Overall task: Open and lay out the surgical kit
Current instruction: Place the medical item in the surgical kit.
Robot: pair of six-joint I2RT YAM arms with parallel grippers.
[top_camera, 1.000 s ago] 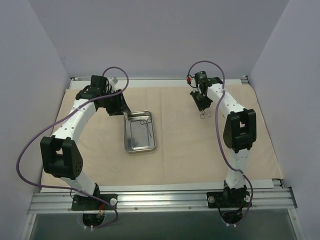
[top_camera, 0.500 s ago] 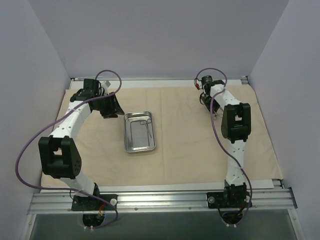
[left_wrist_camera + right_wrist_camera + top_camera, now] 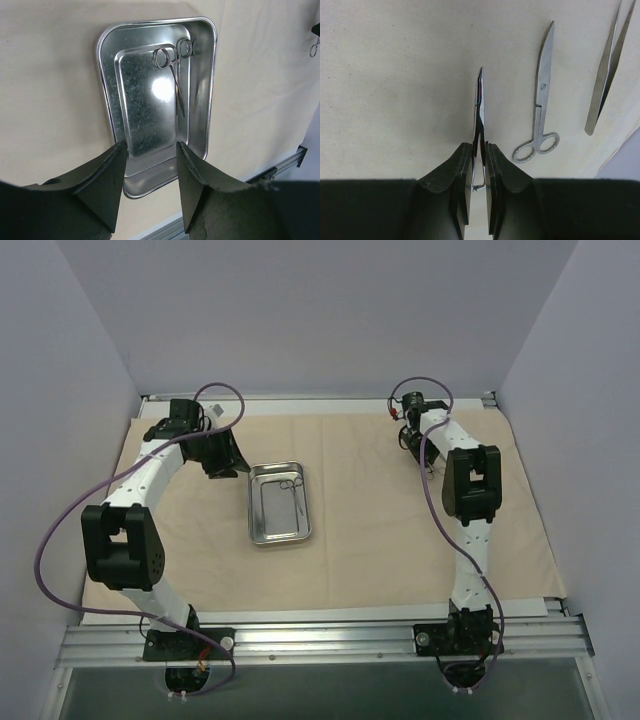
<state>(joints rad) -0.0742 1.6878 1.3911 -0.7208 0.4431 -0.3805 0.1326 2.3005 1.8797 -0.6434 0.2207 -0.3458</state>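
Note:
The beige cloth wrap (image 3: 380, 530) lies spread flat over the table. The steel tray (image 3: 262, 525) sits on it left of centre, with one ring-handled instrument (image 3: 291, 485) inside, also clear in the left wrist view (image 3: 175, 70). My left gripper (image 3: 228, 458) hovers open and empty just left of the tray (image 3: 205, 100), its jaws (image 3: 150, 150) framing the tray's near end. My right gripper (image 3: 410, 440) is right of centre, shut (image 3: 479, 147) on a thin metal instrument (image 3: 479, 95) held edge-on over the cloth.
Curved scissors (image 3: 540, 110) and tweezers (image 3: 607, 70) lie on the cloth just right of the held instrument. The cage walls stand close on both sides. An aluminium rail (image 3: 320, 638) runs along the table's near edge.
My right arm has moved down and slightly to the right with the instrument, close to the cloth. My left gripper has shifted slightly left, away from the tray.

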